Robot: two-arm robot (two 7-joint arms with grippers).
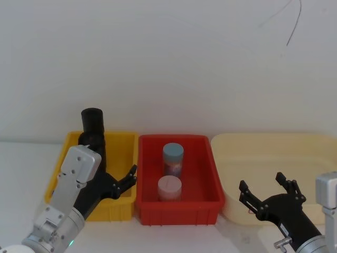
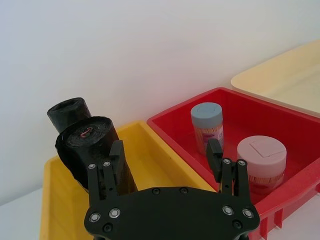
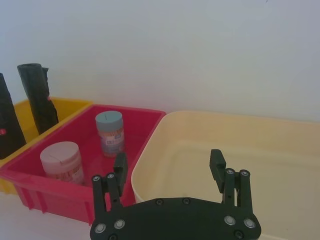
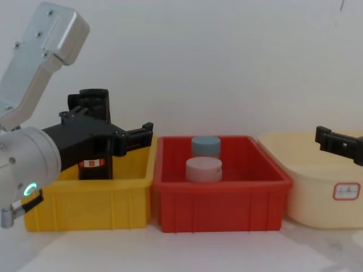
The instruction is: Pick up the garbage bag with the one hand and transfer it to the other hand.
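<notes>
Found the garbage bag (image 4: 92, 163) standing upright in the yellow bin (image 1: 115, 208), with its red-and-white band low on the roll, just above the bin's front wall in the chest view. Noted a second black roll (image 1: 92, 121) upright close behind it, near the bin's back wall. Could not tell touching from apart between the two rolls.

Saw the left gripper (image 2: 165, 150), on the arm with the green-lit ring (image 4: 28, 190), stretched in over the yellow bin from the front left, crossing in front of the bag's middle in the chest view. Found its claw spread wide and holding nothing, with one finger (image 2: 117, 155) across the bag's near edge, most of the roll outside the gap, and the other finger over the yellow bin's right wall. Could not make out contact between finger and bag.

Saw the red bin (image 1: 179, 212) just beside the yellow one, with a blue-lidded jar (image 1: 173, 157) at the back and a pale pink-lidded jar (image 1: 169, 188) in front of it, both upright. Noted the cream bin (image 1: 295, 138) just beside the red bin on the right.

Found the right gripper (image 1: 261, 183) well apart from the bag, near the cream bin's front left corner, claw wide and empty. Noted a white table (image 1: 18, 158) under all three bins and a white wall (image 1: 168, 63) behind.
</notes>
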